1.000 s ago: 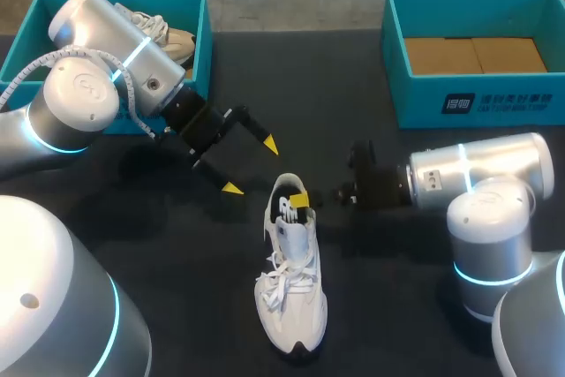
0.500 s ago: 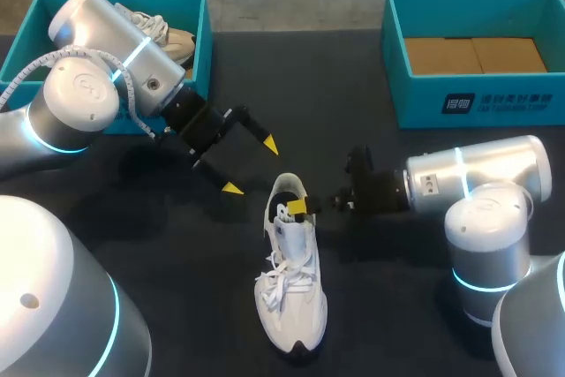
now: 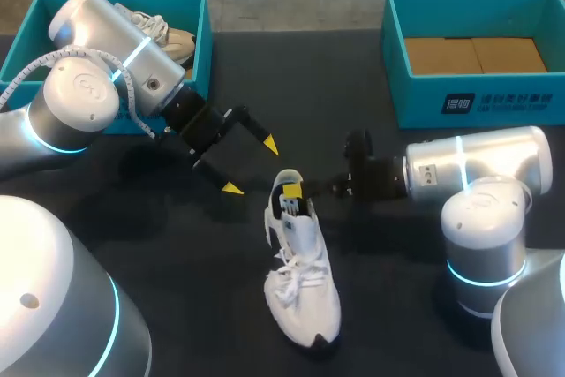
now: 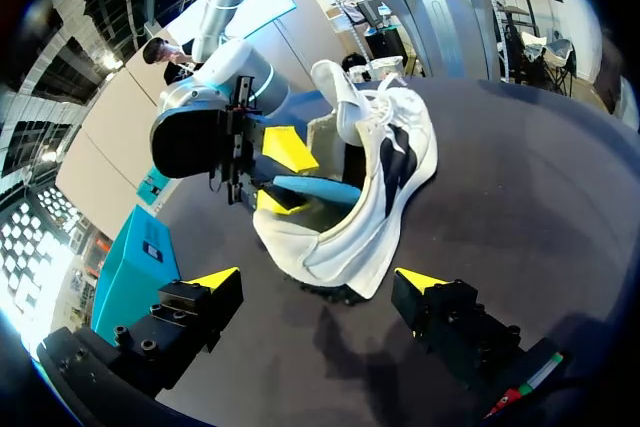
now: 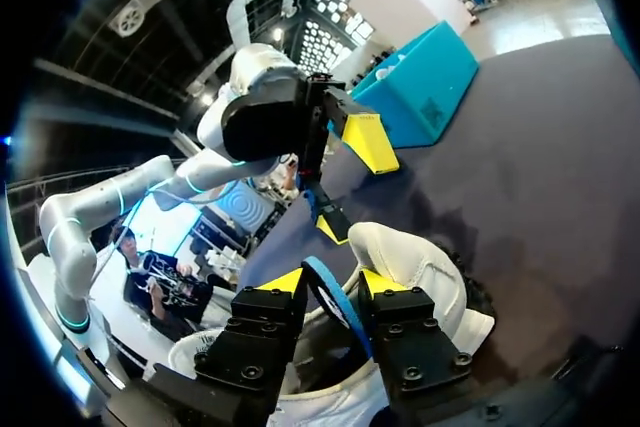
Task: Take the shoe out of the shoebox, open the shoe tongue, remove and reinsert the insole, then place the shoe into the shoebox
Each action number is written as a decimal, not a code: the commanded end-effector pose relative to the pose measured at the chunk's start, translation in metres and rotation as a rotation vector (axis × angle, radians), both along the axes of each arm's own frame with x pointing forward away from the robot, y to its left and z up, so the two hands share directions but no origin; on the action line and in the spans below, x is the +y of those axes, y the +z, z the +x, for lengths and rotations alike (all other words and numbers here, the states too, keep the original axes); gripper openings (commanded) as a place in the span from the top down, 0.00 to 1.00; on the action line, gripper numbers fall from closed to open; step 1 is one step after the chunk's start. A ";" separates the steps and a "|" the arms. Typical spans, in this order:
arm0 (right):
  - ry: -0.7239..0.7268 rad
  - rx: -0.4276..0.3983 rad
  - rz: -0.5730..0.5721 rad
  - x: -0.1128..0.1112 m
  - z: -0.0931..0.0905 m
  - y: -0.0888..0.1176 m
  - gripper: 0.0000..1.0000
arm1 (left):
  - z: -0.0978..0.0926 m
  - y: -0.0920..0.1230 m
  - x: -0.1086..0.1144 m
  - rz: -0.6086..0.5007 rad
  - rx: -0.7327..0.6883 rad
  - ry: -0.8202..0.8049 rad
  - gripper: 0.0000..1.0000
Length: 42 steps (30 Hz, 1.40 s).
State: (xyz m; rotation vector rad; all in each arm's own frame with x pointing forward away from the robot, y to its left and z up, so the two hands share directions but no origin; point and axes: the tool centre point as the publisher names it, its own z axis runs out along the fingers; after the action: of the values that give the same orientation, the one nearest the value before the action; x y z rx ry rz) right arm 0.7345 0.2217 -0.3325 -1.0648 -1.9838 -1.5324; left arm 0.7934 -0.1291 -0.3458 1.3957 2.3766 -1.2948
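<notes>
Swung toe-first toward the right arm since a second ago, the white sneaker (image 3: 301,275) lies on the tabletop (image 3: 203,306) between the arms, outside both shoeboxes. At the left, the left pincer (image 3: 251,166) hangs released just beside the heel, touching nothing. The right pincer (image 5: 332,282) is clamped on the blue insole (image 4: 315,190) at the heel opening. The step in hand looks like insole removal. The next pull probably needs the left pincer to pin the sneaker down, or the sneaker may drag along instead of giving up the insole.
</notes>
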 end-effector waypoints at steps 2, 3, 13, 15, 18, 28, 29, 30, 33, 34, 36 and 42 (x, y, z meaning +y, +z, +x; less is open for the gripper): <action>0.001 -0.008 0.003 0.002 0.000 -0.001 0.71 | 0.001 0.000 -0.001 0.004 0.000 -0.002 0.00; 0.002 -0.006 0.003 0.002 0.000 -0.002 0.73 | 0.001 0.000 -0.001 0.004 0.000 -0.002 0.00; 0.000 0.020 0.004 0.002 0.002 -0.009 1.00 | 0.001 0.000 -0.001 0.004 0.000 -0.002 0.00; -0.006 0.044 -0.014 0.002 0.003 -0.010 1.00 | 0.001 0.000 -0.001 0.004 0.000 -0.002 0.00; -0.010 0.068 -0.031 0.003 0.002 -0.013 1.00 | 0.001 0.000 -0.001 0.004 0.000 -0.002 0.00; -0.009 0.125 -0.049 -0.001 -0.016 -0.026 1.00 | 0.001 0.000 -0.001 0.004 0.000 -0.002 0.00; -0.009 0.131 -0.052 -0.001 -0.018 -0.027 1.00 | 0.001 0.000 -0.001 0.004 0.000 -0.002 0.00; -0.011 0.136 -0.056 -0.001 -0.019 -0.029 1.00 | 0.001 0.000 -0.001 0.004 0.000 -0.002 0.00; -0.012 0.144 -0.059 -0.001 -0.024 -0.031 1.00 | 0.001 0.000 -0.001 0.004 0.000 -0.002 0.00; -0.011 0.146 -0.059 -0.001 -0.025 -0.032 1.00 | 0.001 0.000 -0.001 0.004 0.000 -0.002 0.00; -0.011 0.148 -0.059 -0.001 -0.026 -0.032 1.00 | 0.001 0.000 -0.001 0.004 0.000 -0.002 0.00; 0.002 0.091 -0.049 0.003 -0.018 -0.022 1.00 | 0.001 0.000 -0.001 0.004 0.000 -0.002 0.00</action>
State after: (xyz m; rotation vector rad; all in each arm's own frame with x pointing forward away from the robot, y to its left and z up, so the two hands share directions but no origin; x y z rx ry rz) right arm 0.7153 0.2218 -0.3536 -1.1356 -1.9685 -1.4095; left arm 0.7934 -0.1291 -0.3458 1.3957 2.3766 -1.2948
